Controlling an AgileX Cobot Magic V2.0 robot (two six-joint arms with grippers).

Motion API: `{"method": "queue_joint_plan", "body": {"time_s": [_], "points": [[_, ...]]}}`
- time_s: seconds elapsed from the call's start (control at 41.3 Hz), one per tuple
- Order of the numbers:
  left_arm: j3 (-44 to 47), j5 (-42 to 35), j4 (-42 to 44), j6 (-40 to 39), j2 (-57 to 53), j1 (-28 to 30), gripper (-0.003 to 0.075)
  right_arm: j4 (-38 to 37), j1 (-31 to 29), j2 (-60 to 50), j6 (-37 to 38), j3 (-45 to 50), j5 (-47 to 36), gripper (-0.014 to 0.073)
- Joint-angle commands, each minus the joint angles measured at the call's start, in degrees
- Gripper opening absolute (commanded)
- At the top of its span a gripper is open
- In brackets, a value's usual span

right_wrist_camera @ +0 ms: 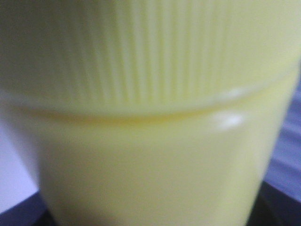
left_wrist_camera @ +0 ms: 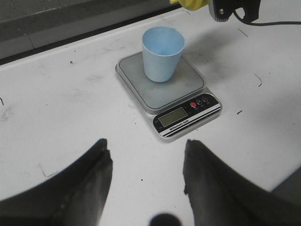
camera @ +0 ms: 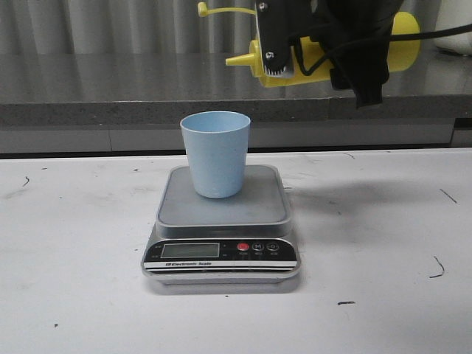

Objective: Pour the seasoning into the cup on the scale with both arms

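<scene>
The pale blue cup stands upright on the steel platform of the scale. My right gripper is shut on the yellow seasoning bottle and holds it nearly level, high above and to the right of the cup, nozzle pointing left. The bottle fills the right wrist view, ribbed cap and body. My left gripper is open and empty above the table, in front of the scale, with the cup beyond it. The left gripper does not show in the front view.
A white table with small dark scuffs holds the scale. A grey counter ledge runs along the back. A white object sits at the far right on the ledge.
</scene>
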Motion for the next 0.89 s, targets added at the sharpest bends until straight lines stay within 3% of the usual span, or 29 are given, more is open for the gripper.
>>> {"method": "queue_joint_plan", "body": {"time_s": [0.0,0.193,0.508,0.871], "points": [[-1.45,-3.83,-0.43,-0.53,0.24,-0.21,0.0346,-12.15,0.11,-2.48,-2.50,-0.49,0.03,0.0383],[-1.45,-3.83,-0.43,-0.53,0.24,-0.21,0.0346,-21.91,0.11,-2.48,-4.02,2.09,-0.67,0.0383],[-1.45,-3.83,-0.43,-0.53,0.24,-0.21,0.0346,-21.65,0.11,-2.48,-3.00,2.16,1.91,0.0383],[-1.45,-3.83,-0.43,-0.53,0.24,-0.21,0.0345,-12.10,0.11,-2.48,23.70,2.16,1.52,0.0383]]}}
